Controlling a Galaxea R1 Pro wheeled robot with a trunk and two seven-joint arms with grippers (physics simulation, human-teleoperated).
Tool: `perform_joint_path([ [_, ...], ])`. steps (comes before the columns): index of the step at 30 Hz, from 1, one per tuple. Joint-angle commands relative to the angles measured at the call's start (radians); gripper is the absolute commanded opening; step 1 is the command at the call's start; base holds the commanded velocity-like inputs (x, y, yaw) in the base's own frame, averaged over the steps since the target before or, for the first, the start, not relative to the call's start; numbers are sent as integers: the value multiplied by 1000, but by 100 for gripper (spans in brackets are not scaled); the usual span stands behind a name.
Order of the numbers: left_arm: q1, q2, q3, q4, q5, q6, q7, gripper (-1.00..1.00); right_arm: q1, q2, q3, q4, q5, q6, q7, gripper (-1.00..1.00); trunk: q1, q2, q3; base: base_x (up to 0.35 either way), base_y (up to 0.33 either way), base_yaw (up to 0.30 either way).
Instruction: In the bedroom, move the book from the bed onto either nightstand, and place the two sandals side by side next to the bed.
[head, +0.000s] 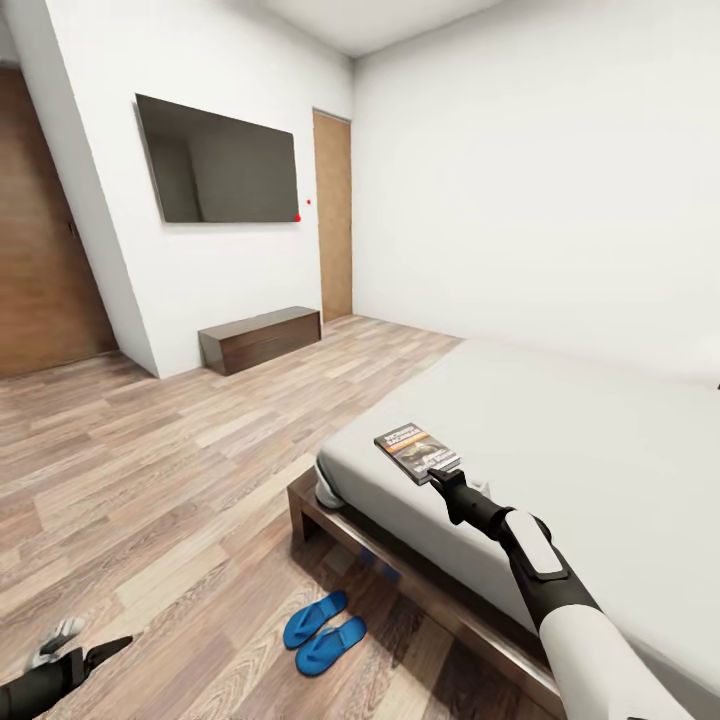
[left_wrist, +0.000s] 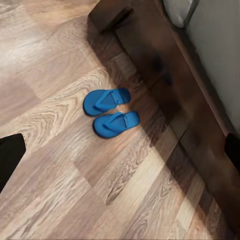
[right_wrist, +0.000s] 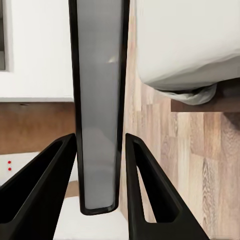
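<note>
The right gripper (head: 447, 477) is clamping the book (head: 418, 451) by its near edge — its long axis is running straight on from the outstretched arm, above the bed's (head: 600, 450) near corner, farther away than the left arm.

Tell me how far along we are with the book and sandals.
Sandals look done: both lie side by side on the floor beside the bed. In hand: the right tool is closed on the book at the mattress corner. Left: carrying it to a nightstand.
</note>
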Motion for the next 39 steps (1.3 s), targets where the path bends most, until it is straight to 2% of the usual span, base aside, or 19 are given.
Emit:
perform_joint_path([
  [1, 27, -5, -3, 0, 53, -4, -5, 100, -1, 1, -6, 0, 1, 7, 3, -100, 0, 0, -1, 0, 0, 153],
  [5, 80, -24, -4, 0, 123, -21, -8, 100, -1, 2, -6, 0, 1, 7, 2, -100, 0, 0, -1, 0, 0, 152],
  [9, 125, -40, -4, -1, 173, -26, -9, 100, -1, 2, -6, 0, 1, 7, 3, -100, 0, 0, -1, 0, 0, 151],
  [10, 149, -49, -3, -1, 204, -29, -10, 100, -1, 2, -6, 0, 1, 7, 3, -100, 0, 0, -1, 0, 0, 151],
  [13, 180, -63, -3, -1, 254, -40, -12, 100, -2, 3, -5, 0, 1, 7, 3, -100, 0, 0, -1, 0, 0, 151],
  [14, 199, -72, -3, -1, 284, -52, -14, 100, -1, 3, -5, 0, 1, 7, 3, -100, 0, 0, -1, 0, 0, 151],
  [16, 216, -79, -2, -2, 308, -63, -15, 100, -1, 3, -5, 0, 1, 7, 3, -100, 0, 0, -1, 0, 0, 151],
  [21, 255, -97, -3, -2, 343, -79, -18, 100, -1, 3, -5, 0, 1, 7, 3, -100, 0, 0, -1, 0, 0, 151],
  [31, 311, -152, -2, -2, 355, -87, -48, 100, -1, 2, -5, 0, 0, 7, 3, -100, 0, 0, -1, 0, 0, 151],
  [34, 325, -161, -1, -2, 360, -86, -50, 100, -1, 2, -6, 0, 0, 7, 3, -100, 0, 0, -1, 0, 0, 151],
  [39, 339, -174, 1, -2, 419, -85, -56, 100, -1, 1, -6, 0, 1, 7, 3, -100, 0, 0, -1, 0, 0, 150],
])
